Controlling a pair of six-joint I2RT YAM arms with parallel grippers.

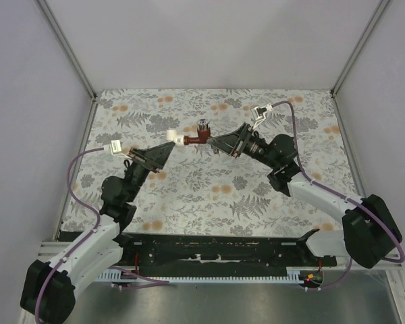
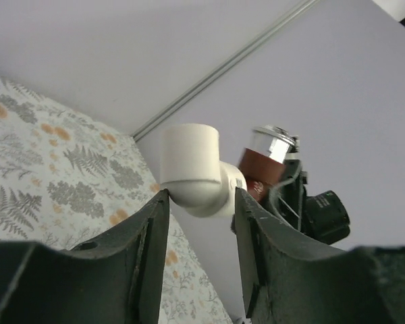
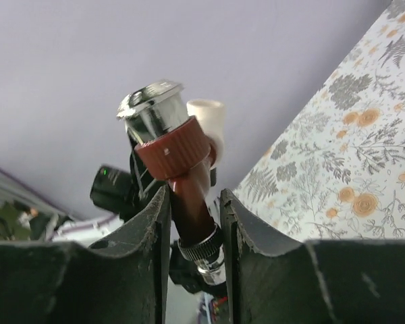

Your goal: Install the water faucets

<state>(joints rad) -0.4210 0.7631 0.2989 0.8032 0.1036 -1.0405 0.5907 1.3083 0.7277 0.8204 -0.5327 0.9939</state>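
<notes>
Two end effectors meet in mid-air above the tabletop (image 1: 189,192). The left end effector (image 2: 201,202) pinches the white pipe fitting (image 2: 192,169). The faucet (image 3: 182,175) butts into that fitting, its red-brown body between the fingers of the right end effector (image 3: 194,202); whether they truly clamp it I cannot tell. To thread it well, hold the fitting rigid, keep both axes in line, and turn in short, gentle strokes to avoid cross-threading.

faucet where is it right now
Top view: the faucet is over the centre rear of the table, joined to the white fitting gripped by the left tool, its body between the fingers of the right tool.
</notes>
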